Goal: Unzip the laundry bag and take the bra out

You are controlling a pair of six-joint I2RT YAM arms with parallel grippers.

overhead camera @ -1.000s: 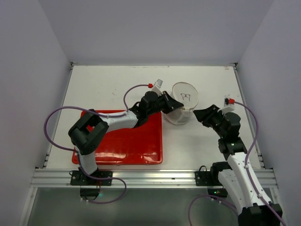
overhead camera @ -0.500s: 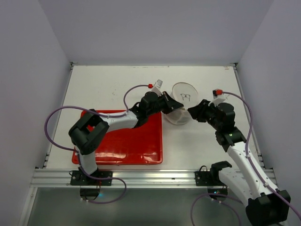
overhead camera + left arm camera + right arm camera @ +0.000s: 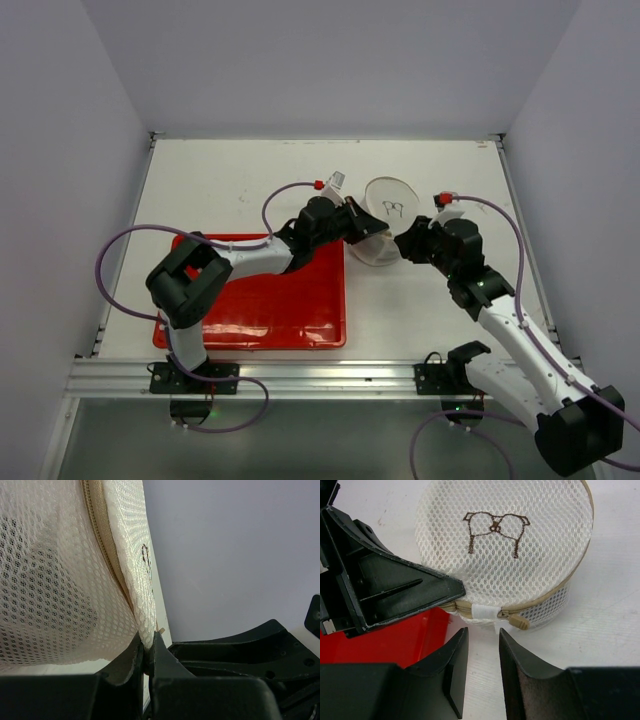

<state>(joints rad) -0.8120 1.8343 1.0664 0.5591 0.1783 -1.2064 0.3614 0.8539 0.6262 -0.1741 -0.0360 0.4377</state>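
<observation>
From above, the left gripper (image 3: 357, 228) is shut tight on the left edge of the laundry bag (image 3: 388, 212). The bag sits tipped on the white table (image 3: 230, 180), just past the far right corner of the red tray (image 3: 260, 300). Its round top, with a small dark mark, faces up and toward the back. The right gripper (image 3: 405, 243) is at the bag's near right side, very close to it. From this high up I cannot tell if it touches.

The left wrist camera shows the two left fingers (image 3: 125, 665) pressed together on a fold of white mesh at the bag's rim. A tan zip (image 3: 102, 540) runs up the bag just above the pinch. Something grey shows faintly through the mesh. I cannot tell if it is the bra.

The right wrist camera shows the two right fingers (image 3: 452, 667) a little apart, with nothing between them. Only bare table shows in the gap. Just beyond their tips are a white tab (image 3: 485, 612) and the tan zip pull (image 3: 518, 622) on the bag's side seam. They are close but not touching. The zip looks shut along the part that shows. A brown stitched drawing (image 3: 495, 530) is on the bag's top. The left gripper holds the seam just to the left of the tab, and the red tray lies under it.
</observation>
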